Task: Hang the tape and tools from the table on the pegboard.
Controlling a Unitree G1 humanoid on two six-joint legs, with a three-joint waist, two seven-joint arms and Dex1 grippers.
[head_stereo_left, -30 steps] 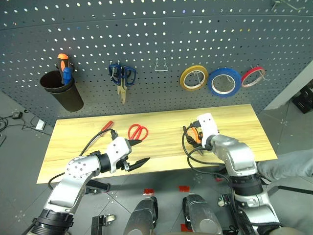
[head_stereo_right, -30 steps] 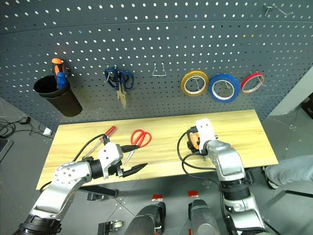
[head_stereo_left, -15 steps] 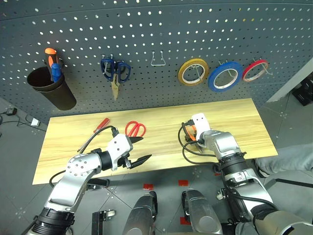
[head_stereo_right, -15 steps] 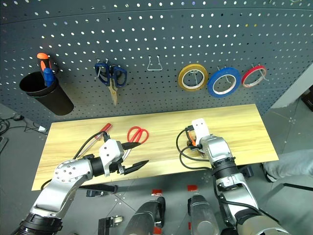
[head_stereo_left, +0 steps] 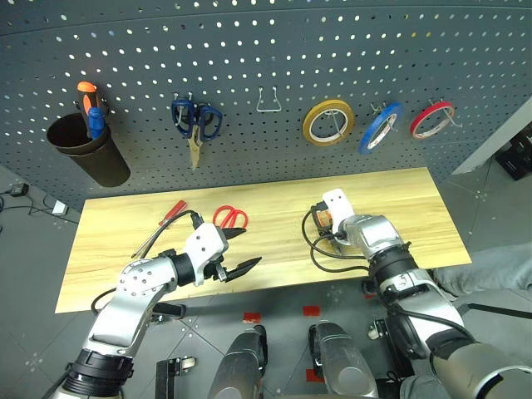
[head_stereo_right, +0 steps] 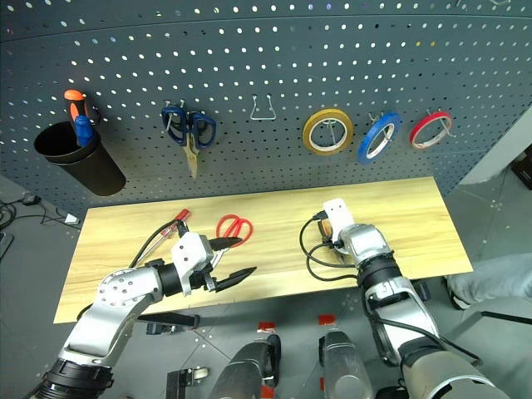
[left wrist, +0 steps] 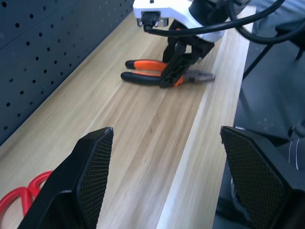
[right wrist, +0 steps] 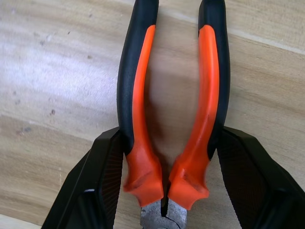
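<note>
We see the right gripper (right wrist: 164, 191) lowered onto the table (head_stereo_left: 416, 208) with its two black fingers (right wrist: 97, 186) standing on either side of the orange-and-black pliers (right wrist: 143, 95), pressed against the handles near the pivot; the pliers lie flat on the wood, and the fingers close on them from both sides. In the left wrist view the same pliers (left wrist: 157, 76) lie under the right arm's fingers, the metal nose pointing toward the table's front edge.

Our left gripper (head_stereo_left: 237, 268) hangs over the front part of the table with its fingers (left wrist: 90, 171) wide apart and nothing between them. The red-handled scissors (head_stereo_left: 230, 218) lie on the table just beyond it, and the red-handled screwdriver (head_stereo_left: 172, 212) lies a little further to the left, both untouched.

On the pegboard (head_stereo_left: 249, 58) the blue tape (head_stereo_left: 378, 127) hangs on a hook between the yellow tape ring (head_stereo_left: 328, 121) and the thin red tape ring (head_stereo_left: 432, 120). The blue-handled scissors (head_stereo_left: 196, 119) hang further left, and a black cup (head_stereo_left: 87, 154) holding orange-and-blue-handled tools (head_stereo_left: 90, 104) sits at the far left of the board.
</note>
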